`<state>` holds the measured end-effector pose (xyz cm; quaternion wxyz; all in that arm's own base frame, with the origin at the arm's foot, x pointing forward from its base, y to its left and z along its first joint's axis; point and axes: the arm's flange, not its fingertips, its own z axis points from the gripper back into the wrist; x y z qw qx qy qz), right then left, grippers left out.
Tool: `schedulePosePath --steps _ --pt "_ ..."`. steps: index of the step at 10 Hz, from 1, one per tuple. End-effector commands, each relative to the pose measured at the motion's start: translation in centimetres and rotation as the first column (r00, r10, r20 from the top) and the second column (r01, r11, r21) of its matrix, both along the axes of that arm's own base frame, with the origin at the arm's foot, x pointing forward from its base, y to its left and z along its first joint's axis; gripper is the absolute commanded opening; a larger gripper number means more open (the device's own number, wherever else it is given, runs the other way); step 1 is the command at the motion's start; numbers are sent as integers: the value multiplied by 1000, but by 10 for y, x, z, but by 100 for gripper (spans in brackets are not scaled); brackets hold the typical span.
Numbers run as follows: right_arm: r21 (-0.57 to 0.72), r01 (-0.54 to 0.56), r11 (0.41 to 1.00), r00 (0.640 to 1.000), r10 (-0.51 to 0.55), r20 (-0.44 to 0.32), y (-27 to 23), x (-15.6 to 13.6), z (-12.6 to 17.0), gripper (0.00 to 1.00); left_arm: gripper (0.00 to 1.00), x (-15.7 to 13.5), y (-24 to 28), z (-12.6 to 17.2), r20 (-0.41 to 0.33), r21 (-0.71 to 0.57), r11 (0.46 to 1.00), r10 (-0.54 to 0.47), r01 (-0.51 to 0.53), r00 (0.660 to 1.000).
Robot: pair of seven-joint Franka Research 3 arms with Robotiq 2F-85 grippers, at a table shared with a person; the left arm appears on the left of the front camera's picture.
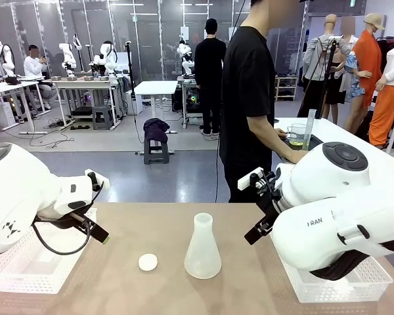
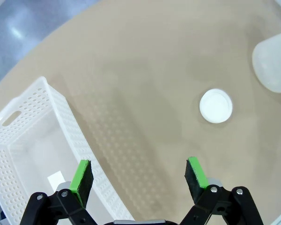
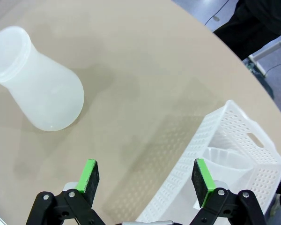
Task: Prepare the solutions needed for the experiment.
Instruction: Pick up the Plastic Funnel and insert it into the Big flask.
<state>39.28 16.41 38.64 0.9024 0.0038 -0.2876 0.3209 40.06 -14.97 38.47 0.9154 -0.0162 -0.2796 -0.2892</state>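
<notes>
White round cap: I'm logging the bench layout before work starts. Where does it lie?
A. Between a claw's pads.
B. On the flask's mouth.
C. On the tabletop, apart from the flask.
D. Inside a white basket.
C: the white round cap lies flat on the bare tabletop, apart from the open-mouthed conical flask, on the robot's left of it.

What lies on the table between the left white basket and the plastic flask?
The small white round cap lies there, alone, nearer the flask than the basket. The front view shows this, and the left wrist view too.
</notes>
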Motion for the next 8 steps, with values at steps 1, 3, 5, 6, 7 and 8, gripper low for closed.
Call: schedulePosePath --steps 1,3,5,6,7,8 --pt "-16 52 999 998 -51 27 4 -12 32 100 100 -9 6 29 41 -23 1000 6 -5 999" --pt "-19 76 997 996 -75 50 3 -22 56 100 100 -20 13 49 78 -31 1000 0 2 997" --pt "-31 104 994 991 -101 84 5 -38 75 100 100 -35 14 60 101 -34 999 -31 34 994" --pt "-48 123 991 986 -116 121 7 -45 82 100 100 -43 15 66 123 -11 1000 -26 28 992" --pt "-89 159 983 979 -145 145 7 -48 85 100 100 -44 15 68 134 12 1000 -17 15 991" --pt "-18 69 997 993 -67 95 1 -32 83 100 100 -17 5 70 125 -43 999 -6 11 992"
